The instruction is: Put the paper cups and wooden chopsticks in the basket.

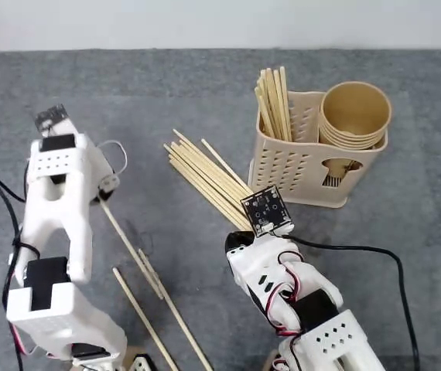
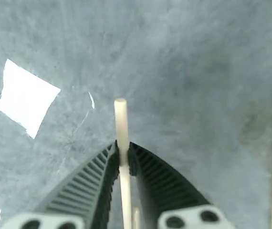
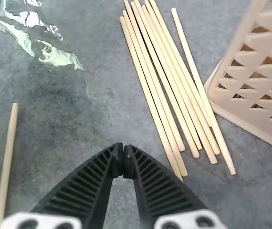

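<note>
The paper cups (image 1: 356, 116) already sit stacked in the basket (image 1: 298, 174), a sheaf of chopsticks (image 1: 273, 97) upright in the compartment beside them; that part looks done. Left to do: a loose bundle (image 1: 205, 179) on the worktop (image 1: 406, 232) just beside the basket, two strays (image 1: 147, 321) nearer my arms, and one chopstick (image 2: 121, 119) clamped in my left jaws. My right jaws, closed on nothing, hover by the bundle's end, likely crowding the left's route.

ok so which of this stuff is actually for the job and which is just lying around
For the job: basket, with paper cups and chopsticks already in it; chopstick pile; loose chopsticks; single chopstick in the left jaws.
Lying about: clear film.
</note>
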`<action>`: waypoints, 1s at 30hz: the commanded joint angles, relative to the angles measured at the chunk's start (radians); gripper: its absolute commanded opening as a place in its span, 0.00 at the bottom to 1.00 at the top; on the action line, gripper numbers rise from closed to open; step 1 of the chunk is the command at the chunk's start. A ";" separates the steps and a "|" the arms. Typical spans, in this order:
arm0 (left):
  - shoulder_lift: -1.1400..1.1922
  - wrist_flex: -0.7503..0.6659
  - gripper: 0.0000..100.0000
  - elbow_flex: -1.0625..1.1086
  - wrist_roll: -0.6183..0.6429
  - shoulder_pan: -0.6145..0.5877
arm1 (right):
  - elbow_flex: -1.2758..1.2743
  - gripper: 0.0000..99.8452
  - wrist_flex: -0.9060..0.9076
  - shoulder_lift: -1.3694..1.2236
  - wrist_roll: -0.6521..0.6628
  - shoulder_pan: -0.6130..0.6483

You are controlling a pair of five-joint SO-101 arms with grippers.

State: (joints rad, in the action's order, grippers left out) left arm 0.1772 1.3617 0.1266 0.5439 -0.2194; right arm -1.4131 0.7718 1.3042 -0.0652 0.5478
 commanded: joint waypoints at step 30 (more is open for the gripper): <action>0.000 -0.184 0.01 -1.058 0.244 0.388 | -0.017 0.01 -0.018 0.022 0.054 -0.007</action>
State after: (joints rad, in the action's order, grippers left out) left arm 0.1880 1.2850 -0.8892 0.7557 0.1212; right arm -1.4377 0.7718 1.3042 -0.0376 0.5478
